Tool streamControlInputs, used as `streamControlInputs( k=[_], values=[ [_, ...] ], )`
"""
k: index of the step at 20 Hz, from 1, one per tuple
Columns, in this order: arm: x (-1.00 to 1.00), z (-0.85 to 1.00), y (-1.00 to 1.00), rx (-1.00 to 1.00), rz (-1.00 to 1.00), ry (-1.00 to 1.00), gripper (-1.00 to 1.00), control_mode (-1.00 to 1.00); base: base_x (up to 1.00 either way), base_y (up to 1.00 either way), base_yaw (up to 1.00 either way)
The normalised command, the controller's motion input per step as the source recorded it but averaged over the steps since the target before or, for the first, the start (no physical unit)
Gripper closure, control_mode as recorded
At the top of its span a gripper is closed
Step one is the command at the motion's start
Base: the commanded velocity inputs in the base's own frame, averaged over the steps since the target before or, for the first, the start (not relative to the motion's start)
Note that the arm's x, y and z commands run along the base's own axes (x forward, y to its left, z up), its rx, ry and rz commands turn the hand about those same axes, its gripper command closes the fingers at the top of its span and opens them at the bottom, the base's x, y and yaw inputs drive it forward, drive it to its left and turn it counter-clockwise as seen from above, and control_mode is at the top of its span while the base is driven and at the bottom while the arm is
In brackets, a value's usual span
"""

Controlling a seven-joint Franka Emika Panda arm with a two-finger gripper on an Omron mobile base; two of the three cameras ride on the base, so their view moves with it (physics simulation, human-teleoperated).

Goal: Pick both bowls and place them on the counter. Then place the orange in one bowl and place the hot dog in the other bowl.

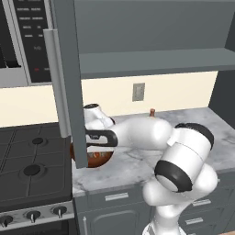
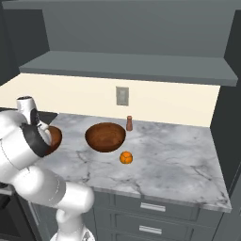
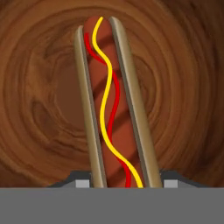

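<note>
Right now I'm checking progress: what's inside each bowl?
The left bowl holds the hot dog, between the tool's tips; whether it is released is hidden. The right bowl looks empty; the orange sits on the counter.

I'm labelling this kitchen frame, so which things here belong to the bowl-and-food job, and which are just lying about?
Belongs to the job:
- left bowl, under the arm
- middle bowl, nothing in it
- orange, on the counter beside the middle bowl
- hot dog, between the end effector's fingertips over a bowl's inside

Lying about:
- brown shaker
- stovetop
- wall outlet
</note>
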Motion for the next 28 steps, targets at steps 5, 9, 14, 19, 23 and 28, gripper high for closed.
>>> streamControlInputs(
  k=[5, 9, 14, 19, 23, 28],
  values=[
    [-0.06, -0.33, -0.16, 0.09, 0.0, 0.0, 1.0, -1.0, 0.0, 0.0, 0.0],
    [-0.01, -0.23, -0.02, 0.12, 0.0, -0.07, -1.0, -1.0, 0.0, 0.0, 0.0],
    [-0.1, 0.01, -0.05, 0.08, 0.0, -0.13, -1.0, -1.0, 0.0, 0.0, 0.0],
    [-0.01, 0.3, 0.0, 0.02, -0.01, -0.06, -1.0, -1.0, 0.0, 0.0, 0.0],
    [0.0, 0.43, 0.0, 0.0, -0.01, -0.06, -1.0, -1.0, 0.0, 0.0, 0.0],
    [0.0, 0.49, -0.02, 0.0, -0.01, -0.05, -1.0, -1.0, 0.0, 0.0, 0.0]
  ],
)
